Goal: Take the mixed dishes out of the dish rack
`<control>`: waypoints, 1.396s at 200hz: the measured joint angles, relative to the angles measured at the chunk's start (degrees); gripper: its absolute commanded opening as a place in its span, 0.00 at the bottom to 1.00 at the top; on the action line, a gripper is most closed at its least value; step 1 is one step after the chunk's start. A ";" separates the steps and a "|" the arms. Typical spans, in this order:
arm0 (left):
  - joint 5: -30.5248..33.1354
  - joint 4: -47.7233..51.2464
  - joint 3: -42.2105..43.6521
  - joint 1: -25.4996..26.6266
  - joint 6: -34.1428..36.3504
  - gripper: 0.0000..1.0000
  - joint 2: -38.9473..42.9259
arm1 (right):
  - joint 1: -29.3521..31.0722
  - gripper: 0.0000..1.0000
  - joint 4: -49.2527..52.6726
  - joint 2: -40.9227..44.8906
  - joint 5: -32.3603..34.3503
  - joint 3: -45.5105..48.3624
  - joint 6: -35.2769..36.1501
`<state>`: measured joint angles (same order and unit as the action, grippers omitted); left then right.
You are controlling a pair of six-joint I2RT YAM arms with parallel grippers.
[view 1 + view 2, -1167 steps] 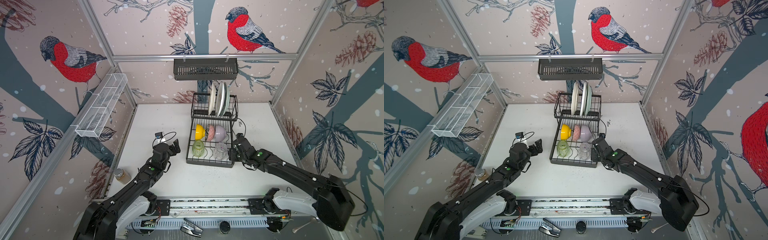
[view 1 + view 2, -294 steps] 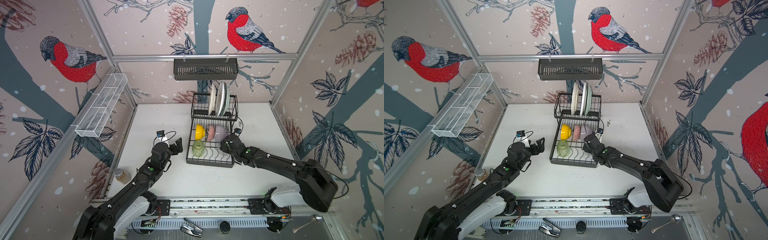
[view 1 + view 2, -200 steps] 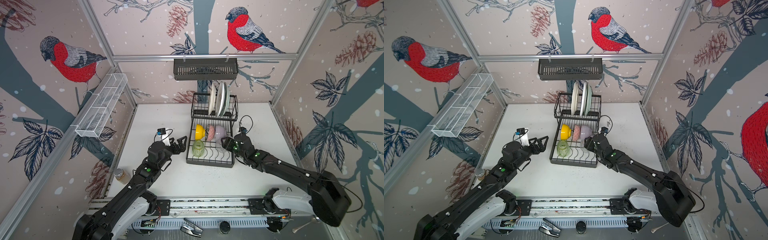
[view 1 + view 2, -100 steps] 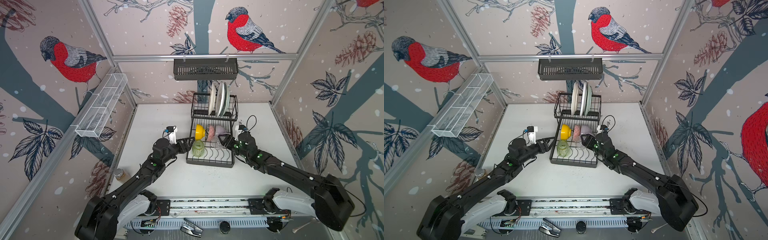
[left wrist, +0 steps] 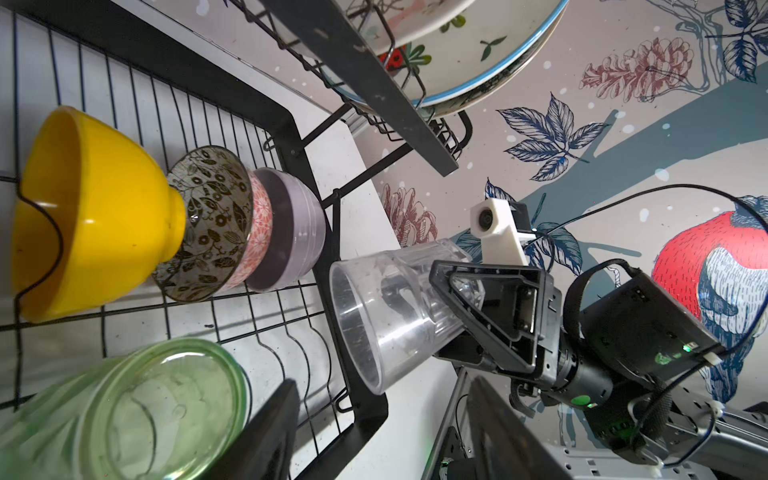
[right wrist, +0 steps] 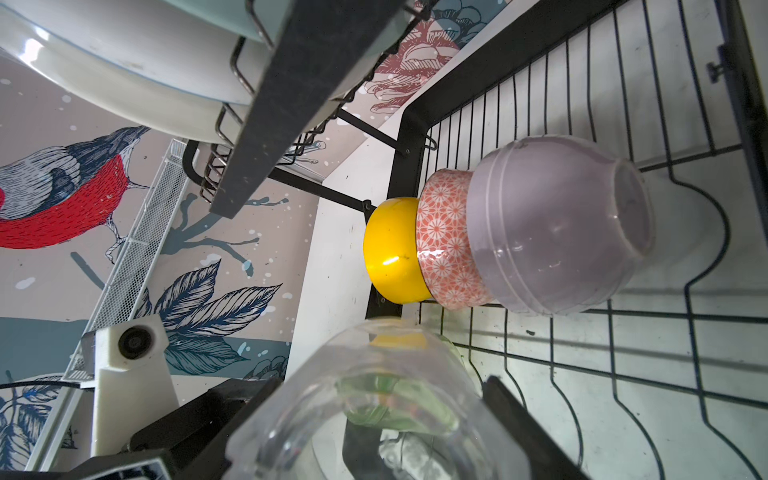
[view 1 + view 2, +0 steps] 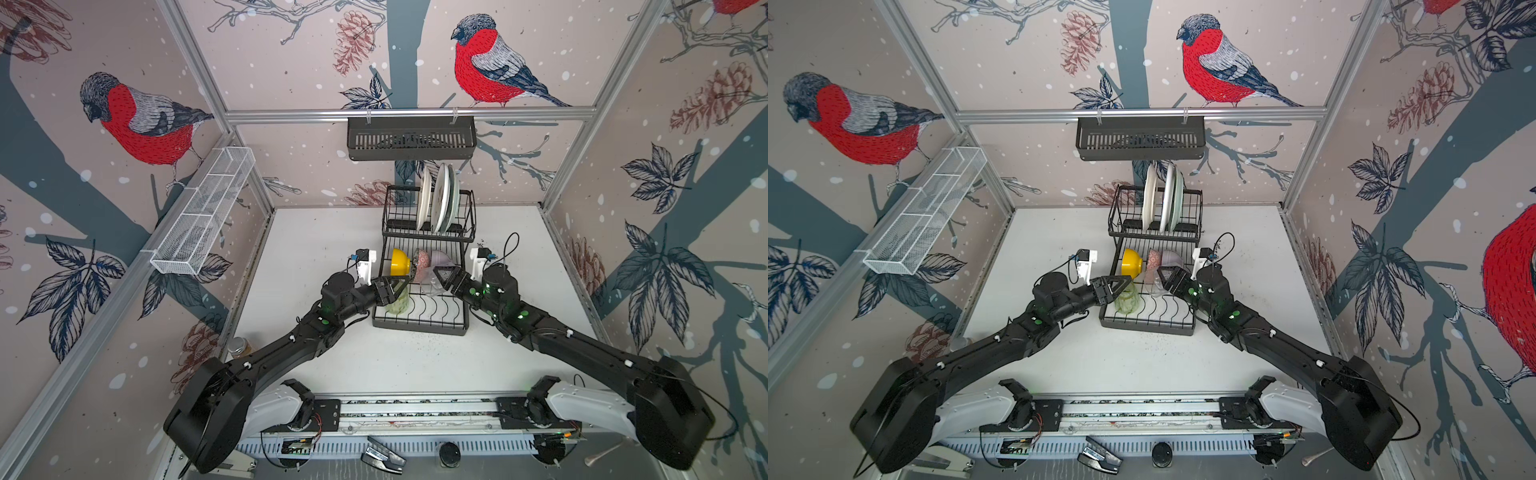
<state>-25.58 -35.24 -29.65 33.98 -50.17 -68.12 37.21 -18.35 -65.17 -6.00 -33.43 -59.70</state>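
The black wire dish rack (image 7: 419, 330) stands mid-table. Its raised basket holds cream plates (image 7: 440, 197) and a mint flowered plate (image 5: 478, 50). Yellow (image 7: 400, 262), pink-patterned (image 7: 423, 261) and lilac (image 7: 440, 258) bowls lie nested on their sides in the tray. My right gripper (image 7: 436, 278) is shut on the clear tumbler (image 5: 386, 316), held tilted above the tray's right part. My left gripper (image 7: 392, 286) hangs over the pale-green tumbler (image 7: 398, 303) at the tray's left. In the left wrist view its jaws stand apart and the green tumbler (image 5: 124, 415) sits beside one finger (image 5: 266, 432).
A long black slotted basket (image 7: 411, 139) hangs on the back rail above the rack. A white mesh trough (image 7: 203, 212) runs along the left wall. A small jar (image 7: 239, 347) stands at the table's left edge. White tabletop (image 7: 324, 249) lies on either side of the rack.
My left gripper has swung right from the open table to the green tumbler, its jaws narrowing. The right gripper, holding the clear tumbler, has shifted slightly back over the tray.
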 measured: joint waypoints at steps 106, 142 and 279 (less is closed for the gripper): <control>-9.16 -21.33 0.07 1.66 -12.11 0.48 -12.15 | -0.42 0.50 -4.20 0.44 -2.91 0.96 -1.31; -9.38 -24.15 0.04 1.99 -14.38 0.44 -13.66 | 0.90 0.51 -4.70 -0.28 -2.84 0.39 -1.66; -10.23 -30.58 -0.46 2.08 -18.18 0.00 -14.67 | 4.96 0.50 -12.50 -5.25 1.75 -2.25 -7.15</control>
<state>-35.81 -65.82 -30.11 36.05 -68.36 -82.78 42.17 -30.85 -70.41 -4.25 -35.68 -66.85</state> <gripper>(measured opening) 0.103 0.717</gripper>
